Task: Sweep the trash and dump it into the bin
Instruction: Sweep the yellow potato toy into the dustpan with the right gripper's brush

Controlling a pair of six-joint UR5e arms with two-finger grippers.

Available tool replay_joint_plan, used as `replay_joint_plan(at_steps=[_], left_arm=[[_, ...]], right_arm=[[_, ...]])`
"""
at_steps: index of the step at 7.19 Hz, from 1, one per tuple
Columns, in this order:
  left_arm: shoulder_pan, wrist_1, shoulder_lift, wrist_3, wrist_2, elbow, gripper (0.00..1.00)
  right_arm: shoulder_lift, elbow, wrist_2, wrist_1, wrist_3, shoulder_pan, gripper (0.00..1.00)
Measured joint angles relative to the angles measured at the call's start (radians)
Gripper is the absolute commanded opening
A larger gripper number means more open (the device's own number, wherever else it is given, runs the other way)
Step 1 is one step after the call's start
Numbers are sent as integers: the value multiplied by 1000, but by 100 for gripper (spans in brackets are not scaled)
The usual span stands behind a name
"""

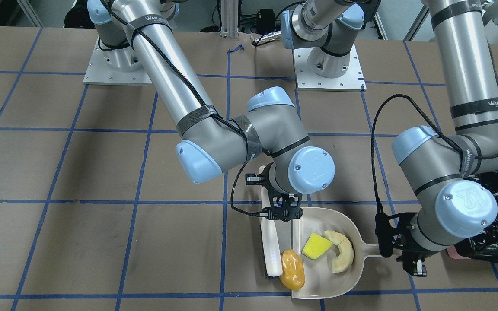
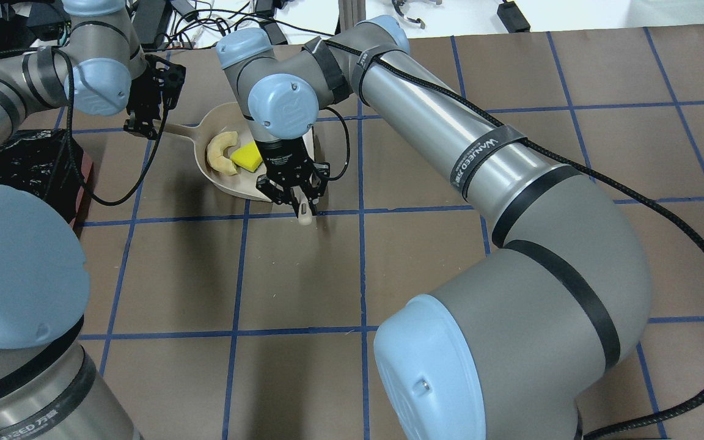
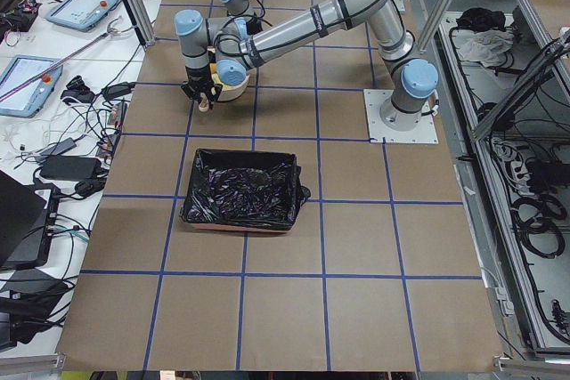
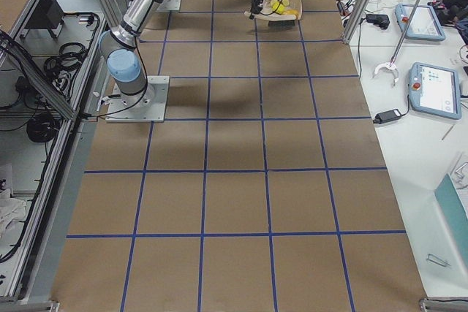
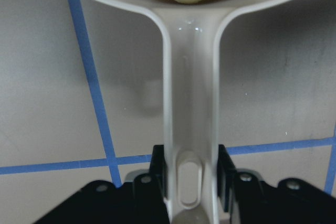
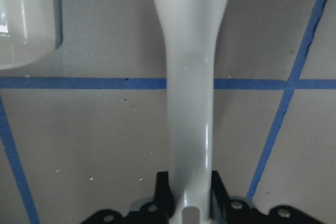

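Left hand (image 5: 191, 182) was clamped on dustpan (image 1: 318, 285) handle, right hand (image 6: 190, 195) on brush (image 1: 272, 250). Sponge (image 1: 316, 245), banana piece (image 1: 342, 257) were lodged inside dustpan; potato lump (image 1: 292, 269) was seen at dustpan lip. Dumping into bin (image 1: 497, 207), beyond dustpan handle, was judged not yet done.

I see the dustpan (image 1: 318, 285) on the tabletop (image 1: 102, 172) near the operators' edge, in the robot's left half. The sponge (image 1: 316, 245) and banana piece (image 1: 342, 257) lie side by side in it. The potato lump (image 1: 292, 269) sits at its open lip, with the brush (image 1: 271, 250) just beside on the right. The bin (image 3: 240, 187) stands beyond the pan's handle, toward the left end.
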Motion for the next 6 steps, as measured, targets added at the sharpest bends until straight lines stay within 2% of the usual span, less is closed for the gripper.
replay_joint_plan(at_steps=[6], left_arm=[[1,0,-1,-1,-3,0,21]], right_arm=[[2,-13,69,-69,87,48,0]])
